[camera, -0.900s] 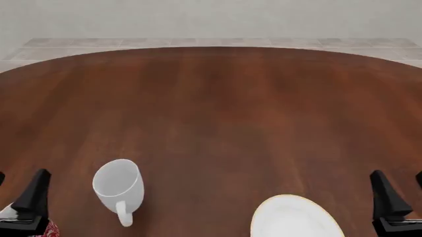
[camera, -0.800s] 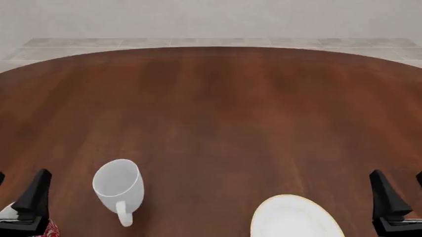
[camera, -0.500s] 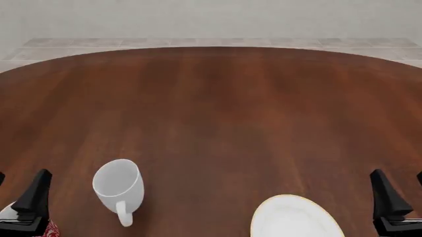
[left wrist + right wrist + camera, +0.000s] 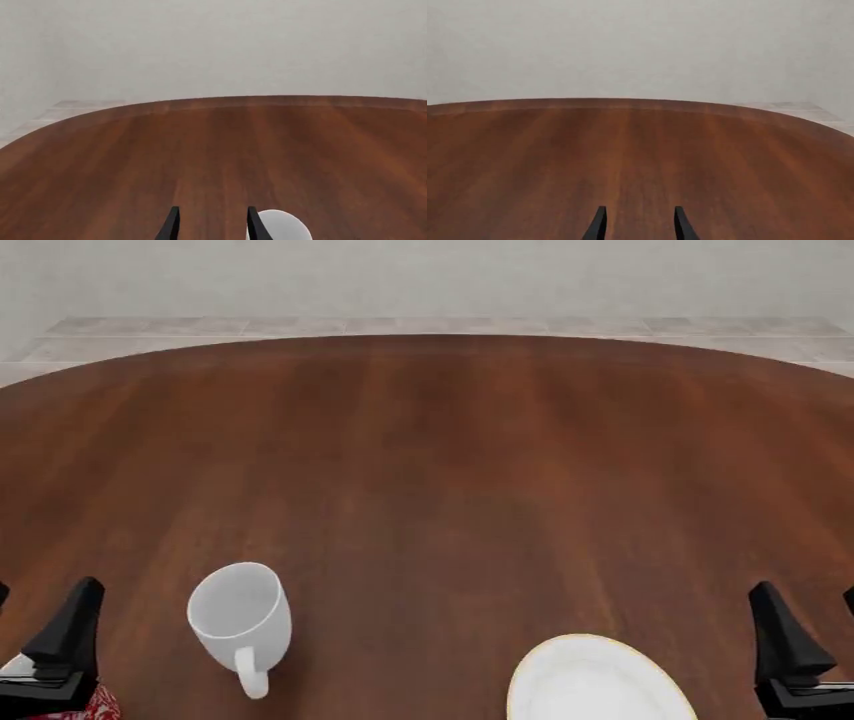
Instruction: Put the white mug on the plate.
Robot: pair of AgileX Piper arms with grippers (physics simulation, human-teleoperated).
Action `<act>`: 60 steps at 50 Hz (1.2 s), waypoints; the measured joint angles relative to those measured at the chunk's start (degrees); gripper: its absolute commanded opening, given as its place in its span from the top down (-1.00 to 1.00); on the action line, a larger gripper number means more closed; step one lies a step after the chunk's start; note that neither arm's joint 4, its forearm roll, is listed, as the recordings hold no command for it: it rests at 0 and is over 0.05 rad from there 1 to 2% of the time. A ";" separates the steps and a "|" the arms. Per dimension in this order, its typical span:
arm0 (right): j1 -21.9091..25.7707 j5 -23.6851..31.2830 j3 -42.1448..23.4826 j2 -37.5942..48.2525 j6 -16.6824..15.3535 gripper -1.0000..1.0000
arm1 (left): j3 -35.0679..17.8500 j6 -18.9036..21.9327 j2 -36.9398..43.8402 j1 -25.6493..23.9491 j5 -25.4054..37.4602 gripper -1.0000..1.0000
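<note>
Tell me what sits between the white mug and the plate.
Nothing: in the front view only bare table separates the white mug from the plate.

The surface point(image 4: 441, 470) is a dark reddish-brown wood top with a curved far edge and grain running away from the arms. On it, toward 7 o'clock, the white mug point(image 4: 240, 620) stands upright with its loop handle turned to 6 o'clock. Toward 5 o'clock lies the plate point(image 4: 594, 680), flat, cut off by the near edge of the front view, well apart from the mug. At the far 7 o'clock corner a red-and-white patterned cup point(image 4: 94, 706) barely shows.
</note>
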 measured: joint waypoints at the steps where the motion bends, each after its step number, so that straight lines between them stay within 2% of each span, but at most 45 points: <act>1: 0.00 -0.01 0.01 0.01 0.00 -1.00 | -0.59 -0.11 -0.01 0.06 0.63 -1.00; 17: 0.00 -0.09 0.10 0.00 0.01 -1.00 | -13.40 -2.01 0.52 -0.86 19.01 -1.00; 32: 0.01 -0.18 0.20 -0.02 -0.12 -1.00 | -24.20 -9.83 4.07 -7.10 35.07 -1.00; 49: 0.00 -0.09 0.07 0.05 -0.03 -1.00 | -29.34 -16.16 9.11 -11.97 44.52 -1.00; 54: 0.01 0.18 -0.14 -0.01 -0.02 -1.00 | -29.93 -17.09 10.72 -13.93 46.61 -1.00; 60: 0.01 0.37 -0.31 -0.03 -0.01 -1.00 | -29.66 -20.03 12.32 -17.06 48.29 -1.00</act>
